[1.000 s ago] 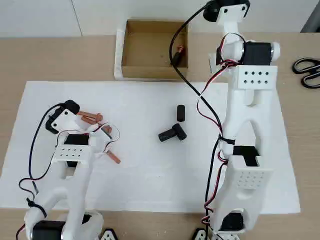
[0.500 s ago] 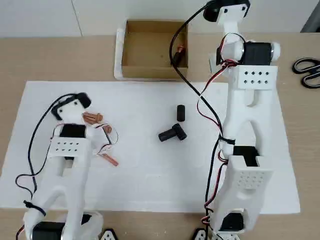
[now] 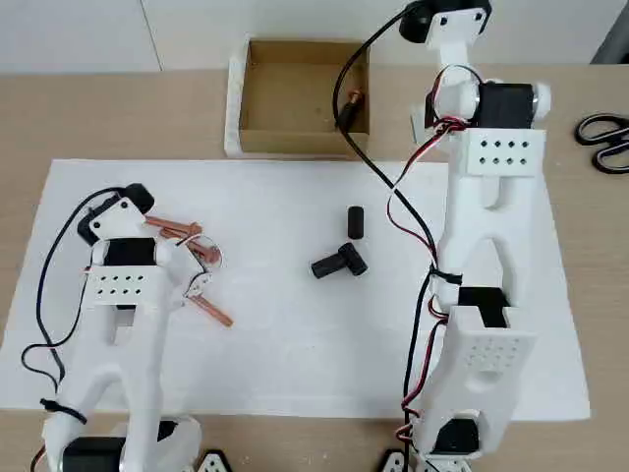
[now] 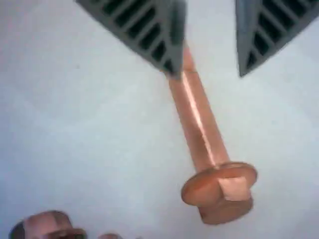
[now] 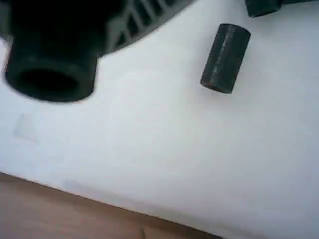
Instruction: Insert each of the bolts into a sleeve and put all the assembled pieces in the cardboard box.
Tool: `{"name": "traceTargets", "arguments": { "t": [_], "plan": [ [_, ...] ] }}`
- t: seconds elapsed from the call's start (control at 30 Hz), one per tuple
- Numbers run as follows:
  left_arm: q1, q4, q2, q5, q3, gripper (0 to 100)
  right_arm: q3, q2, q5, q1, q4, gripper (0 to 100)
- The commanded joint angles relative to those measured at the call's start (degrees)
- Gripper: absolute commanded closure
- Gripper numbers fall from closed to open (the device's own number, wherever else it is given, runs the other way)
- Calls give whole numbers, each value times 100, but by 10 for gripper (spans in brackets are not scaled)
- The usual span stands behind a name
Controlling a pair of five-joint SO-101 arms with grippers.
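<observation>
My left gripper (image 4: 207,55) hangs open over the white paper, and the shaft of a copper bolt (image 4: 202,129) runs up between its fingers, tip against one of them. From above, the left gripper (image 3: 197,267) sits among several loose bolts (image 3: 172,229). Three black sleeves lie mid-paper: one alone (image 3: 356,222) and two touching (image 3: 339,262). My right gripper (image 5: 70,35) is shut on a black sleeve (image 5: 50,69), held up near the paper's far edge, with the lone sleeve (image 5: 225,59) beyond. The cardboard box (image 3: 295,141) holds one bolt-and-sleeve piece (image 3: 351,106).
The white paper (image 3: 295,344) covers most of the wooden table. Scissors (image 3: 604,138) lie at the right edge. The right arm (image 3: 491,197) stretches along the paper's right side, its cable crossing the box corner. Another bolt head (image 4: 45,226) lies close to my left gripper.
The left arm has swung, first toward the bolts and then slightly left, ending lower over them. The right arm has kept still.
</observation>
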Motion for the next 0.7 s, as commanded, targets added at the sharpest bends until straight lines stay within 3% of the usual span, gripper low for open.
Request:
{"name": "traceTargets", "arguments": {
  "t": [0.0,0.2,0.5,0.67],
  "plan": [
    [-44,-114,-53,220,-84,838,-18,-374,-70,13,-22,995],
    [-70,-853,-53,413,523,830,44,-374,-70,22,-22,995],
    [-466,-1064,-53,396,699,830,325,-374,-70,22,-66,995],
    [-457,-1565,-44,396,1042,830,325,-374,-70,4,-75,995]
  ]
}}
